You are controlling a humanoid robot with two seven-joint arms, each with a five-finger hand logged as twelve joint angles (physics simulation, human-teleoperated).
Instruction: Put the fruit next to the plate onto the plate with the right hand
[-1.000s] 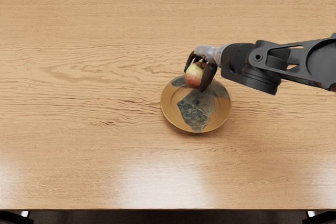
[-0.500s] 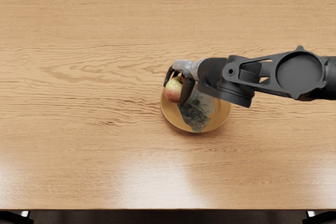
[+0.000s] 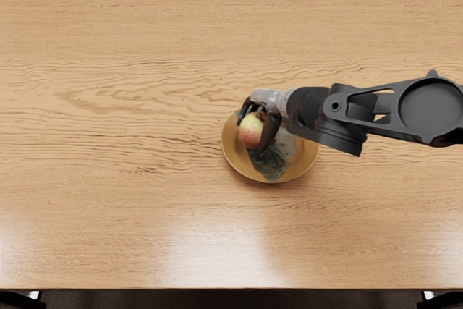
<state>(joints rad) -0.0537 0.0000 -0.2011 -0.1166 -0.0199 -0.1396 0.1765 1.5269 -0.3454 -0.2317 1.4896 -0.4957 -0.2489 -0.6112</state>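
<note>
A round golden plate (image 3: 239, 162) with a dark patterned middle lies on the wooden table (image 3: 108, 106), right of centre. My right hand (image 3: 257, 122) reaches in from the right edge and its dark fingers are curled around a yellow-red apple (image 3: 250, 130). The apple sits over the plate's left part, inside the rim. Whether it touches the plate I cannot tell. The arm's forearm and black wrist housing (image 3: 340, 117) cover the plate's upper right edge. The left arm does not show.
The table's far edge runs along the top of the picture against a dark wall, and its near edge along the bottom.
The right hand carried the apple from the plate's far rim out to its left edge, then came back a little to the right and lower, over the plate's left part.
</note>
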